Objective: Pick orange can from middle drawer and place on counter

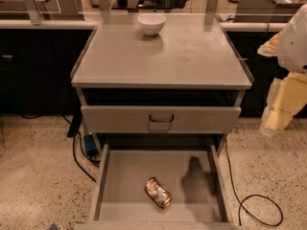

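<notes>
The orange can (pixel 158 192) lies on its side on the bare floor of the open middle drawer (pixel 124 176), near the drawer's front centre. The counter (pixel 163 56) is the flat grey top of the cabinet above it. My gripper (pixel 280 107) shows as a pale yellowish shape at the right edge of the view, beyond the cabinet's right side and well up and to the right of the can. It touches nothing. Its shadow falls on the drawer floor right of the can.
A white bowl (pixel 151 24) stands at the back centre of the counter. A closed grey drawer front with a dark loop handle (pixel 161 119) sits above the open drawer. Black cables (pixel 259 210) lie on the speckled floor on both sides.
</notes>
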Available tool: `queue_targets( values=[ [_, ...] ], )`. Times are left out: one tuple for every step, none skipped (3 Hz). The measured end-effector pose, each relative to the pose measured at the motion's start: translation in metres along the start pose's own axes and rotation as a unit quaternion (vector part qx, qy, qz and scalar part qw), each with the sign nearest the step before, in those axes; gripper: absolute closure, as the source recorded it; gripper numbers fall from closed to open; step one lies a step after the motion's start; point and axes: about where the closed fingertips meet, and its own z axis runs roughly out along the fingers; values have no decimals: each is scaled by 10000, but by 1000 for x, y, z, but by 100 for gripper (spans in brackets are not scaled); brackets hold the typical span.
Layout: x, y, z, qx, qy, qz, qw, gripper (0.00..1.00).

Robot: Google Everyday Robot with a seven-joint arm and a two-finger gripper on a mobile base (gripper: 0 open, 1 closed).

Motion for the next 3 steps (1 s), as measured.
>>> queue_targets(
  values=[
    [-1, 1, 5, 60, 10, 24, 10000, 0],
    [-2, 10, 39, 22, 33, 225, 9997, 0],
    [-2, 35, 106, -396, 124, 394, 9984, 0]
  ],
)
